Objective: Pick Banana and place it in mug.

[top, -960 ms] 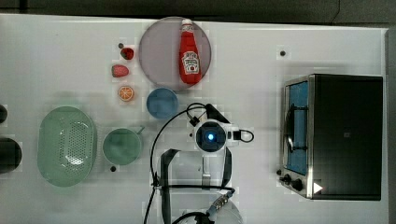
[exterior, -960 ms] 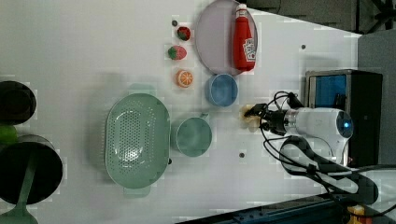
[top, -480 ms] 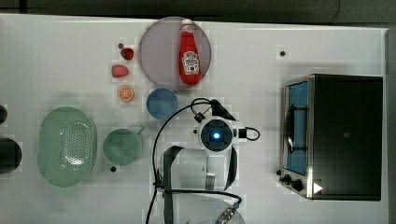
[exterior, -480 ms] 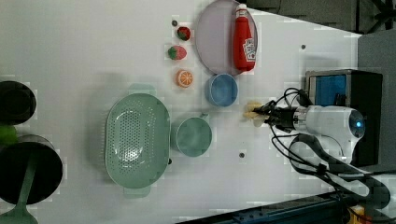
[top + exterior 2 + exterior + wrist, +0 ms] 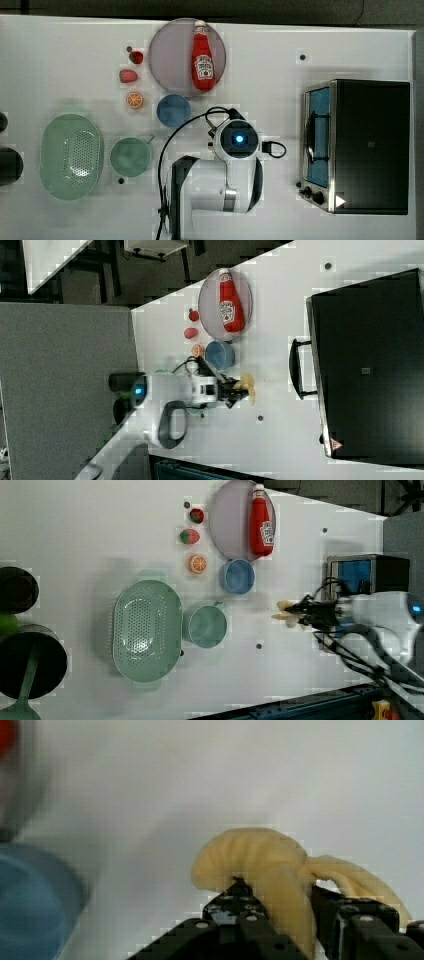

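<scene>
One white robot arm reaches over the white tabletop (image 5: 60, 65), and its black gripper (image 5: 280, 920) is closed on a pale yellow peeled banana (image 5: 265, 865); in the wrist view the fruit sits pinched between the two dark fingers (image 5: 227, 912), with its curved body and loose peel strips spreading beyond them. In the left view the banana (image 5: 286, 616) shows at the tip of the gripper (image 5: 300, 614), between the round pale green mug (image 5: 205, 626) and the silver and black toaster oven (image 5: 367, 575), well apart from the mug. In the right view the banana (image 5: 247, 386) lies just below the round blue cup (image 5: 220, 355). In the top view the mug (image 5: 130, 157) stands upright with a small stub handle on its rim, just beside the large oval perforated green basket (image 5: 71, 156) on the top view's left, and the blue cup (image 5: 173, 110) is near it. A red ketchup bottle (image 5: 202, 62) lies flat on a round grey plate (image 5: 167, 60). Beside the plate sit two small red strawberry-like fruits (image 5: 128, 76) and an orange slice (image 5: 134, 100).
</scene>
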Controlling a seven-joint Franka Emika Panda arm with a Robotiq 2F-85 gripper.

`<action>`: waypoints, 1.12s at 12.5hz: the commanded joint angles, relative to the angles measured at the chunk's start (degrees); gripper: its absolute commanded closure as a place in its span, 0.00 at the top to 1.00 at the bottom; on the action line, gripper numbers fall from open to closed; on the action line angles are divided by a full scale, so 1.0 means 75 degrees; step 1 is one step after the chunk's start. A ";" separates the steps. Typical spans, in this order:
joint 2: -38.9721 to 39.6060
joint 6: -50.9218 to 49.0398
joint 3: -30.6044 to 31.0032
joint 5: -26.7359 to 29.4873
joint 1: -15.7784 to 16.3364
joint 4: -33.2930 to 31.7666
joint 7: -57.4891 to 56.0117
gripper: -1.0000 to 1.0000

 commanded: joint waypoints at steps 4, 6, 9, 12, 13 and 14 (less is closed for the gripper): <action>-0.2362 -0.3534 0.0117 -0.0068 0.0014 0.1885 0.0052 0.34; -0.2612 -0.4224 0.0318 -0.0067 0.0078 0.2296 0.0090 0.34; -0.2691 -0.4536 0.1038 -0.0054 0.0276 0.2601 0.0957 0.34; -0.2639 -0.4587 0.1984 0.0012 0.0415 0.2597 0.2327 0.34; -0.2598 -0.4577 0.2304 0.0152 0.0450 0.2578 0.2562 0.34; -0.2540 -0.4575 0.2603 0.0363 0.0472 0.2569 0.2762 0.34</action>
